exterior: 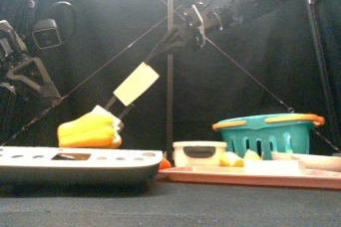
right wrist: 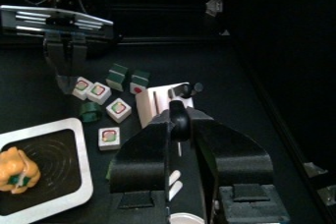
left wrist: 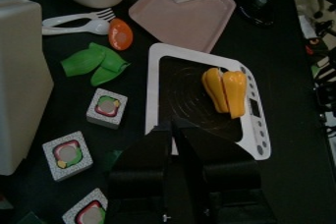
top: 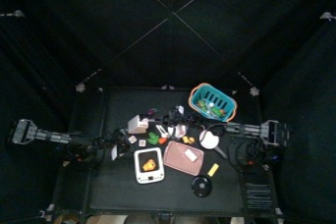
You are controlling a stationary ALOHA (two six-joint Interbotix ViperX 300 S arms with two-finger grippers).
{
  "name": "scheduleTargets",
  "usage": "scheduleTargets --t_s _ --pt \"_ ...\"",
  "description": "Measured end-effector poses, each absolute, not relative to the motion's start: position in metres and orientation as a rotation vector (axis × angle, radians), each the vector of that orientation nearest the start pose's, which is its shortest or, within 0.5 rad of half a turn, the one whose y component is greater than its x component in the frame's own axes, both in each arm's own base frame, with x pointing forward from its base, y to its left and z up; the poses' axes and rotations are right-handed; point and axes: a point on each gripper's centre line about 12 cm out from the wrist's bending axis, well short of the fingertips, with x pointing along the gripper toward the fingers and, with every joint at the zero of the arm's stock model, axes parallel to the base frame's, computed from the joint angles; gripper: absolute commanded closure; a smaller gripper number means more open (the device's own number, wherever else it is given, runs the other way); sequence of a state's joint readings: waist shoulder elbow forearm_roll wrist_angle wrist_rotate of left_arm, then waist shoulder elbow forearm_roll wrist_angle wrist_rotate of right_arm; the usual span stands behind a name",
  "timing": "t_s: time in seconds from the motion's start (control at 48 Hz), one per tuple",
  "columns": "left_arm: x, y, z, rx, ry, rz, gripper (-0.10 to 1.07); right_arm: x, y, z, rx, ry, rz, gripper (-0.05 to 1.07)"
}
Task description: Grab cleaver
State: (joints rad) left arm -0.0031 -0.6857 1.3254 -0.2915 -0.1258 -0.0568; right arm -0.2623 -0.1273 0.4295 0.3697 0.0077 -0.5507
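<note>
The cleaver (exterior: 134, 84) has a pale cream blade and hangs tilted in the air above the white cooktop (exterior: 80, 159) in the front view. My right gripper (exterior: 174, 38) reaches in from the upper right and is shut on its handle. In the right wrist view the cleaver (right wrist: 176, 184) shows edge-on as a white strip between the shut jaws of the right gripper (right wrist: 178, 144). My left gripper (left wrist: 176, 140) is shut and empty, hovering just off the near edge of the white cooktop (left wrist: 164, 71). In the top view the left arm (top: 53, 138) stays at the table's left.
A yellow pepper (left wrist: 226, 90) lies on the white cooktop. A pink board (left wrist: 184, 12) lies beyond it, with green leaves (left wrist: 98, 63), a white fork (left wrist: 77, 20) and small picture tiles (left wrist: 105, 107) nearby. A teal basket (top: 210, 98) stands at the back right. A black pot lid (top: 203, 183) lies near the front.
</note>
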Motion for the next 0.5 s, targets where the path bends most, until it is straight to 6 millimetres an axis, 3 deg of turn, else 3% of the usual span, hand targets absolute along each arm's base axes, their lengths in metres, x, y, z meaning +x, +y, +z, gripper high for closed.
scheduleTargets --t_s 0.5 --pt "0.1994 0.0037 0.1592 -0.328 0.508 0.122 0.45 0.3990 -0.1048 0.3032 -0.138 0.312 -0.238 0.60"
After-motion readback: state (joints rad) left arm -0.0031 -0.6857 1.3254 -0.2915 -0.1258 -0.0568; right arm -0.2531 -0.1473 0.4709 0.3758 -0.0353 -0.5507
